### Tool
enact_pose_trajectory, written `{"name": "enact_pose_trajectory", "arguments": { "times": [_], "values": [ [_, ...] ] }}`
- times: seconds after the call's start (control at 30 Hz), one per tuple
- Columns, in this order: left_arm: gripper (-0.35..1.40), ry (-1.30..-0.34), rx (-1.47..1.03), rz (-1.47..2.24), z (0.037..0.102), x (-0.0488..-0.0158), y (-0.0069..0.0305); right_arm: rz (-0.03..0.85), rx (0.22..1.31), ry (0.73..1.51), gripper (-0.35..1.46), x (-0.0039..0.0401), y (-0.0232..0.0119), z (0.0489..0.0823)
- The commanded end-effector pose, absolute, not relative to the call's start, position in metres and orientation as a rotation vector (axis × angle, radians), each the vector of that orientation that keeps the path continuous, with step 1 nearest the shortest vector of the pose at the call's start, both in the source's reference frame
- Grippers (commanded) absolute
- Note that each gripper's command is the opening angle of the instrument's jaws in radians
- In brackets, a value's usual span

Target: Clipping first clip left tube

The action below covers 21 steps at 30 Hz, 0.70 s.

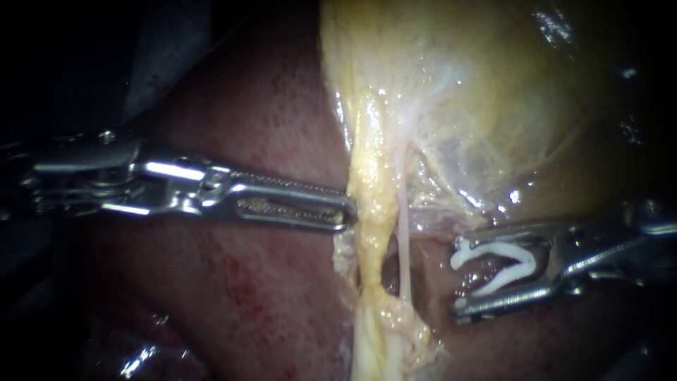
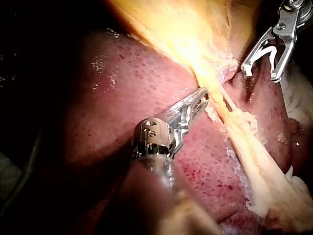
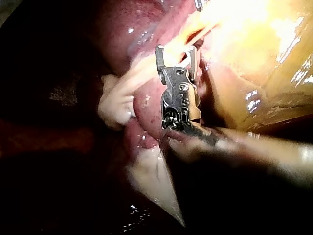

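Yellow left tube strung below the gallbladder, my left instrument with end effector closed on its edge, my right instrument nearby (short of the tube), end effector spread wide, both jaws holding a white clip.

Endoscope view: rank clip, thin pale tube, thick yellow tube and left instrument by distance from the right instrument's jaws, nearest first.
1. clip: held between those jaws.
2. thin pale tube: just left of the jaw tips.
3. thick yellow tube: beyond the thin one.
4. left instrument: at the yellow tube's far edge.
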State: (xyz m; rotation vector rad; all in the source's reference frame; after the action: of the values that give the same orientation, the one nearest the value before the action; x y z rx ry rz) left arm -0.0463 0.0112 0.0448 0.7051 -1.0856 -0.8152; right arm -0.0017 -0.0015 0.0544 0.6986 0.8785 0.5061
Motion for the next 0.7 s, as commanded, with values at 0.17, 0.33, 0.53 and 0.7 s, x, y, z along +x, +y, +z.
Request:
{"name": "enact_pose_trajectory", "arguments": {
  "times": [0.17, 0.33, 0.53, 0.7],
  "values": [
    [-0.35, -1.086, 0.707, -0.811, 0.0443, -0.0456, 0.0107, 0.508, 0.697, 0.878, 0.51, -0.0014, -0.0017, 0.0544],
    [-0.35, -1.087, 0.715, -0.804, 0.0427, -0.0439, 0.0093, 0.509, 0.691, 0.878, 0.53, -0.0003, -0.0024, 0.0546],
    [-0.35, -1.087, 0.717, -0.799, 0.0411, -0.0417, 0.0078, 0.509, 0.677, 0.878, 0.55, 0.0013, -0.0043, 0.0552],
    [-0.35, -1.088, 0.719, -0.799, 0.0406, -0.0413, 0.0076, 0.507, 0.669, 0.878, 0.56, 0.0028, -0.0061, 0.0558]
  ]
}}
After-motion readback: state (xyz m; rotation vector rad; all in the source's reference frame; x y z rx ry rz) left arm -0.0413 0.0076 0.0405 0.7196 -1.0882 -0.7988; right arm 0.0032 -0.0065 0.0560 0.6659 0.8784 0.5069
